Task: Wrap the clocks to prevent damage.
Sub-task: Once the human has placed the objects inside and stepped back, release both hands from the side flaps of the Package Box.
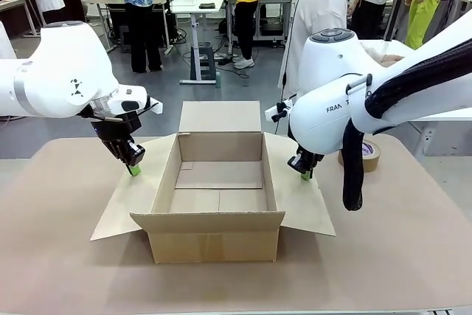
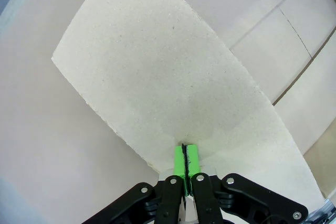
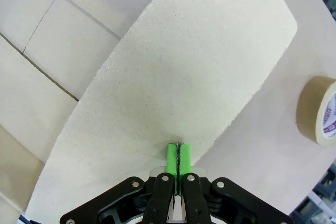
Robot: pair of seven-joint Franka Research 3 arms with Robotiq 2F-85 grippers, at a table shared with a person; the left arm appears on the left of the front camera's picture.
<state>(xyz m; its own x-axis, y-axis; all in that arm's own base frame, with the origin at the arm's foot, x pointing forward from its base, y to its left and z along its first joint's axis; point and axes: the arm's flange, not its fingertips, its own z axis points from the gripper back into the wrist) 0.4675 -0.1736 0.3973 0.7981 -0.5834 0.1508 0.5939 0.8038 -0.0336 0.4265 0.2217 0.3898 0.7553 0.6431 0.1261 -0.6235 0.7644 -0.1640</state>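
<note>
While the open box (image 1: 217, 237) sits between them, left gripper (image 1: 134, 170) clenched empty, a side flap (image 1: 129, 208) under its tips, right gripper (image 1: 305, 175) likewise, tape roll (image 1: 369, 154) just beyond it.

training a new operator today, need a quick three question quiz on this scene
1. True or false: a clock lies inside the cardboard box.
2. The left claw points down at: A the left flap, B the box floor, C the far flap.
3. Short answer: what lies on the table beyond the right claw?
Key: 1 false, the box is empty; 2 A; 3 a tape roll.
</note>
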